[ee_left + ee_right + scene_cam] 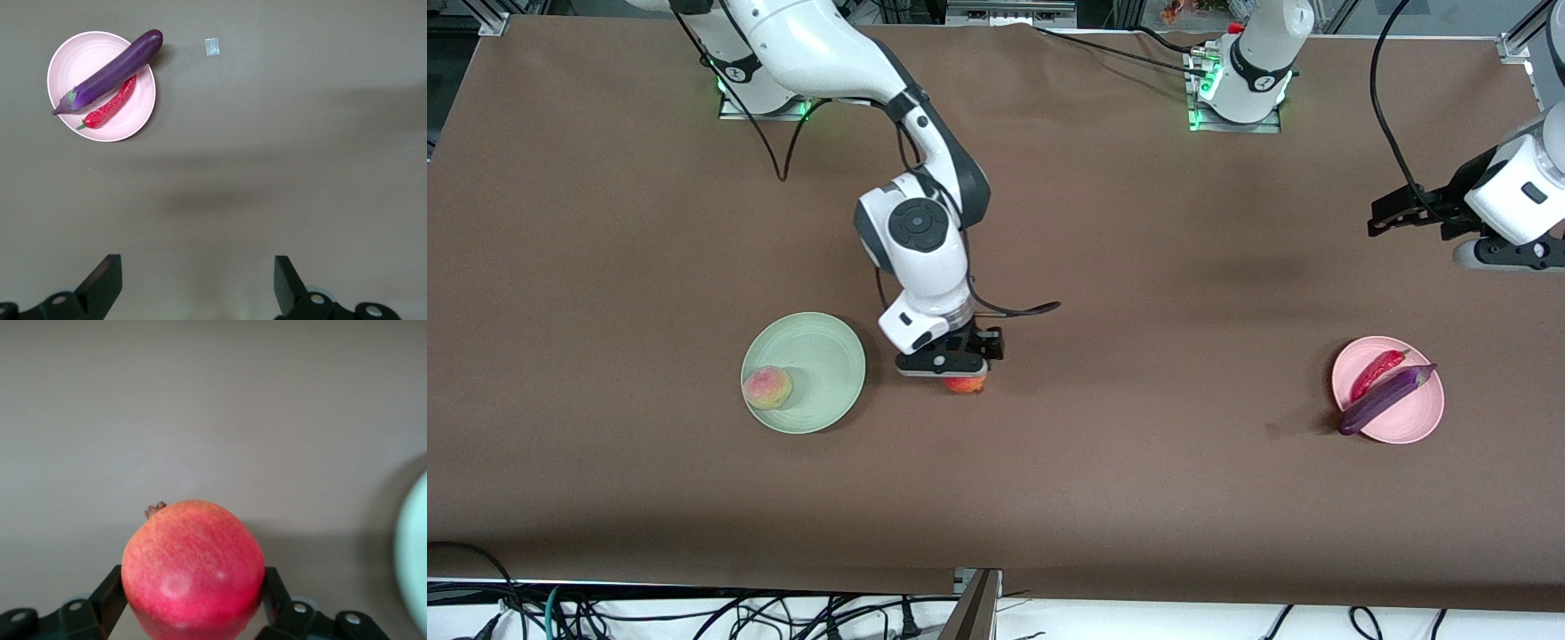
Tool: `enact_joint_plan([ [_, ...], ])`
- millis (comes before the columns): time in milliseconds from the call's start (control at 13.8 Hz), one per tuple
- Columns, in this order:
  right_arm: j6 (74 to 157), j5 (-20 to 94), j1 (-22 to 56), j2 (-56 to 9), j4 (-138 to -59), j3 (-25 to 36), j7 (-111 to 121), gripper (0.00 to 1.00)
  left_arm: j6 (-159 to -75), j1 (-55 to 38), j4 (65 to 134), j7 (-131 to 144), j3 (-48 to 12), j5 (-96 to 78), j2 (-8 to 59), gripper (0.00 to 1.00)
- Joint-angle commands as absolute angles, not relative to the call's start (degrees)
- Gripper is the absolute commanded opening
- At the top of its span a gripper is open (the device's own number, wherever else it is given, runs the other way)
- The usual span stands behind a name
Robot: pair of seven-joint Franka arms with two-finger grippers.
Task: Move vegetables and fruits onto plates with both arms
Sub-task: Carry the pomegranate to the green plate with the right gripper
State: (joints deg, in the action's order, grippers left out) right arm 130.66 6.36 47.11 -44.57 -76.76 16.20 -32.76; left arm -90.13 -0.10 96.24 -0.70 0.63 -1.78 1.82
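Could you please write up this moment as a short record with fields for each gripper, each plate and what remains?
right gripper: shut on the pomegranate, beside the green plate
left gripper: open, empty, waiting at the left arm's end of the table
green plate: holds the peach
pink plate: holds the eggplant and chili pepper
remaining: pomegranate not yet on a plate

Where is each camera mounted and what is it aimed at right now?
Front: high across the table, facing both arms; right pincer on pomegranate, left pincer up.
Left wrist: looks down on pink plate, eggplant, chili; own open fingers show.
Right wrist: close on pomegranate between own fingers.
Shared: front and left wrist both show the pink plate.
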Motion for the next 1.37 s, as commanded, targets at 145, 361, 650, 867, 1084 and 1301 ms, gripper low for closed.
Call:
enact_joint_plan([
  [145, 122.0, 6.77, 44.57, -41.92, -81.38, 24.52, -12.25, 0.0, -91.49, -3.6, 97.91, 0.79, 3.52, -2.29, -1.14, 1.0],
  [361, 121.64, 7.03, 40.18, -40.96, -84.19, 24.52, -5.99, 0.0, -90.71, -3.87, 94.75, 1.23, 3.51, -1.93, -0.09, 1.0],
  [650, 121.73, 12.21, 38.76, -40.61, -88.41, 24.52, -4.66, 0.0, -89.12, -3.08, 93.43, 0.88, 4.22, -1.93, 0.17, 1.0],
  [867, 121.82, 15.81, 38.76, -40.61, -90.09, 24.52, -4.66, 0.0, -89.21, -1.76, 92.91, 0.35, 4.13, -2.02, 1.22, 1.0],
  [1084, 122.26, 16.17, 38.76, -40.78, -91.32, 24.43, -4.75, 0.0, -89.12, -1.58, 88.87, 0.44, 4.04, -1.93, 3.08, 1.0],
  [1301, 122.17, 17.23, 38.5, -40.7, -90.97, 24.52, -4.57, 0.9, -89.21, -1.67, 88.68, 0.44, 3.96, -1.58, 3.52, 1.0],
])
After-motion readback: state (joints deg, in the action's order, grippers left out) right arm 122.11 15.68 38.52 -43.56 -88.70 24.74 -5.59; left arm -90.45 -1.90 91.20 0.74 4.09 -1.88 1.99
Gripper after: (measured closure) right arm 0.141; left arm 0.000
